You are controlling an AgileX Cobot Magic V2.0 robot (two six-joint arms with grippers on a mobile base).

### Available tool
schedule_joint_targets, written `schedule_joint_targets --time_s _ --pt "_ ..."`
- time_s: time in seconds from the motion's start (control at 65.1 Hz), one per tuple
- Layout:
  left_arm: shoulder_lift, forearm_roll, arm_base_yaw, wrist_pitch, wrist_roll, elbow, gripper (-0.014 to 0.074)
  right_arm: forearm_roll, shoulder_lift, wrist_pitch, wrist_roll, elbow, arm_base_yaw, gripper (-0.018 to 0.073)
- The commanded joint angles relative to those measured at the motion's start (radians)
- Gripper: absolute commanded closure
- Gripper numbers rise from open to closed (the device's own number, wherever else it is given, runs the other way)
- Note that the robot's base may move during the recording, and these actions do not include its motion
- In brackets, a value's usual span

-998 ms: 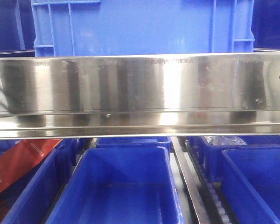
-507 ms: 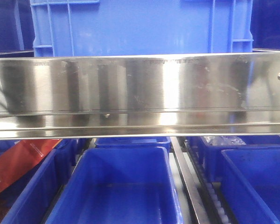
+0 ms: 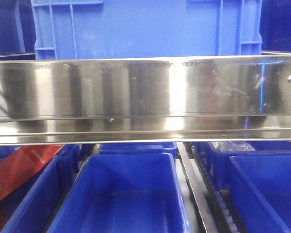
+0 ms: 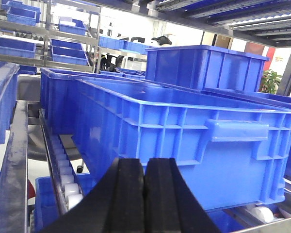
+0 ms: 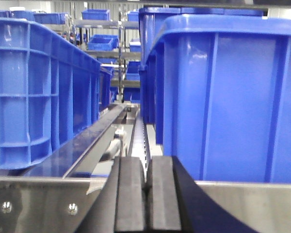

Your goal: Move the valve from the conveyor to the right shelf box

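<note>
Left end effector (image 4: 144, 194) pressed closed on nothing, facing a long blue ribbed plastic crate (image 4: 194, 145), right end effector (image 5: 146, 199) likewise closed beside a tall blue plastic bin (image 5: 233, 97), brushed steel shelf rail (image 3: 145, 97) spanning the front view

Front view: several blue crates (image 3: 126, 194), one steel shelf rail (image 3: 145, 97), one red packet (image 3: 14, 170).
</note>
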Motion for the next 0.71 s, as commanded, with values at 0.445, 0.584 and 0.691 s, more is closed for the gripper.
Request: schedule_joint_targets --time_s 0.445,0.584,0.691 --pt "-0.005 -0.003 0.004 -0.017 -0.003 0.002 0.0707 -0.008 -0.008 0.039 -0.005 0.002 -0.004 0.0727" --pt "-0.005 -0.003 0.004 -0.017 -0.003 0.002 0.0707 -0.008 -0.008 0.039 -0.005 0.002 -0.004 0.0727" --pt "-0.005 -0.003 0.004 -0.017 -0.003 0.002 0.0707 -0.008 -0.008 0.039 -0.005 0.002 -0.004 0.0727"
